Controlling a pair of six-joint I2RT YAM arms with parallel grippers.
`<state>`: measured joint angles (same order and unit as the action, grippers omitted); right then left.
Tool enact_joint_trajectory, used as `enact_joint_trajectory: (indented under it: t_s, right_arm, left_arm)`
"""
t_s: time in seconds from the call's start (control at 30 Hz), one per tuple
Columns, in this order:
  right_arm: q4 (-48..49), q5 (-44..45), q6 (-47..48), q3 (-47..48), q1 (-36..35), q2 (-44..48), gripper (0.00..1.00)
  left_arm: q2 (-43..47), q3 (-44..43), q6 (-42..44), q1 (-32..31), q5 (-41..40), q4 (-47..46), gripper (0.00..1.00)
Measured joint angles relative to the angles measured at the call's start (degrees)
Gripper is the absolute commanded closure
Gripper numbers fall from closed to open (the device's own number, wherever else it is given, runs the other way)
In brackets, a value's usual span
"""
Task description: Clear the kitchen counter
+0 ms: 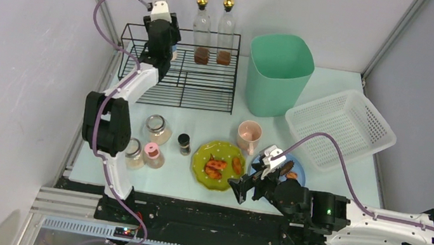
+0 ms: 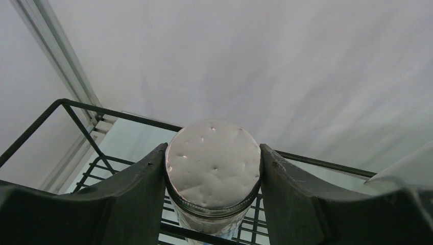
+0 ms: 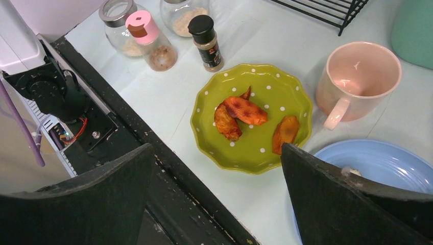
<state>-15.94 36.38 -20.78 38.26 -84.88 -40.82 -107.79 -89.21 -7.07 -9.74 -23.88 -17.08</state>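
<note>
Pale mint-green rectangular kitchen counter [image 1: 171,177] fills your top view's middle, long axis left-right. Your left gripper [image 2: 213,150] clamps a white-lidded glass jar [image 2: 214,176], base cut off at bottom edge; right gripper [image 1: 242,189] gapes, empty.

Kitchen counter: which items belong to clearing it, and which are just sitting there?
Job: kitchen counter, jar in left tool, wire rack, green plate, pink mug, blue plate, black-capped shaker, pink-capped jar, two more jars.
Likely bystanders: oil bottles, teal bin, white basket.
</note>
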Motion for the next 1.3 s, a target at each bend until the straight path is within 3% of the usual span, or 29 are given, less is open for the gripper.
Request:
enact_joint_trajectory:
  t_s: [0.43,0.77,1.03,1.1,1.3]
  right_arm:
    - [0.0,-0.2,0.0,0.0,0.2,-0.6,0.02]
    - [-0.2,-0.2,-0.2,-1.0,0.2,-0.2,0.02]
    - [-0.2,-0.2,-0.2,-1.2,0.3,0.0,0.01]
    - [-0.2,-0.2,-0.2,-1.3,0.3,0.0,0.01]
    - [-0.1,-0.3,-0.2,-1.3,0.3,0.0,0.01]
  left_arm:
    - [-0.3,-2.4,8.3,-3.2,-3.0,-1.9,0.97]
    - [-2.6,-2.4,8.6,-3.3,-4.0,-2.0,0.86]
    - [-3.0,-2.4,8.5,-3.3,-4.3,-2.1,0.49]
    - [-3.0,-2.4,8.5,-3.3,-4.5,-2.1,0.32]
    - [-2.9,-2.4,8.5,-3.2,-4.7,-2.8,0.15]
